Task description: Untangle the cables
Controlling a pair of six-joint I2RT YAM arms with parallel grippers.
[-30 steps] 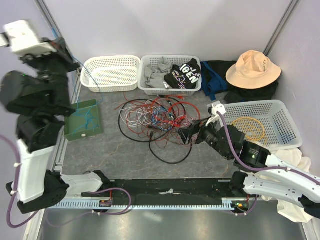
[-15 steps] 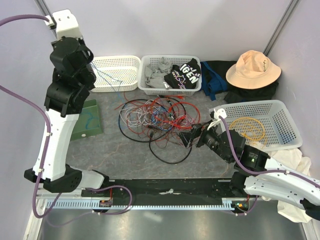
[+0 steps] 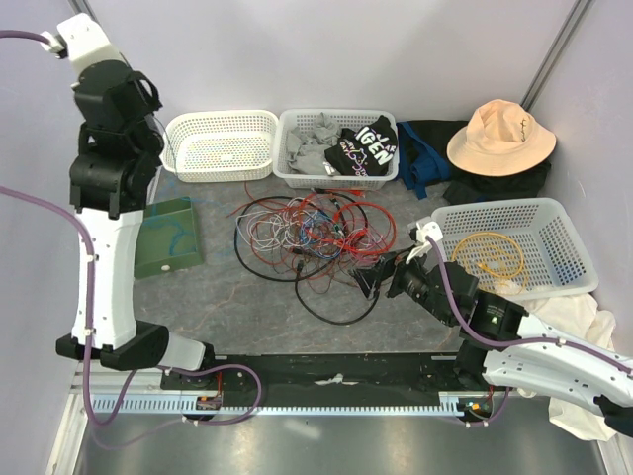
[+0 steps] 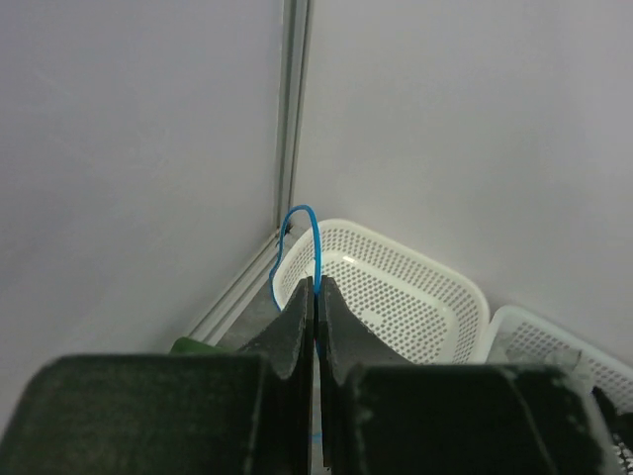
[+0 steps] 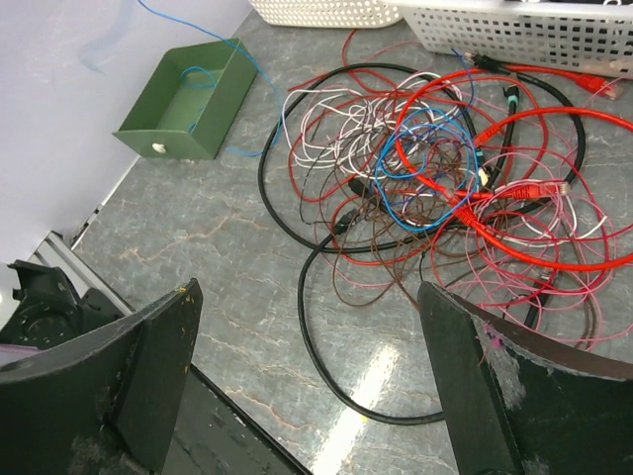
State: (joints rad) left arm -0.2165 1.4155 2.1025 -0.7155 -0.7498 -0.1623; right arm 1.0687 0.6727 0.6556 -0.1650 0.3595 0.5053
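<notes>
1. The left gripper was pinched shut on a thin blue cable, held up high by the wall corner.
2. The right gripper had its jaws wide apart and held nothing. It hung low over the table, beside the tangle of cables.
3. The step looked like pulling the blue cable free. Next, it likely needed laying in the green box, which it already ran across.
4. Red and black loops in the tangle crossed and could snag. A white basket and a hat sat at the back.
</notes>
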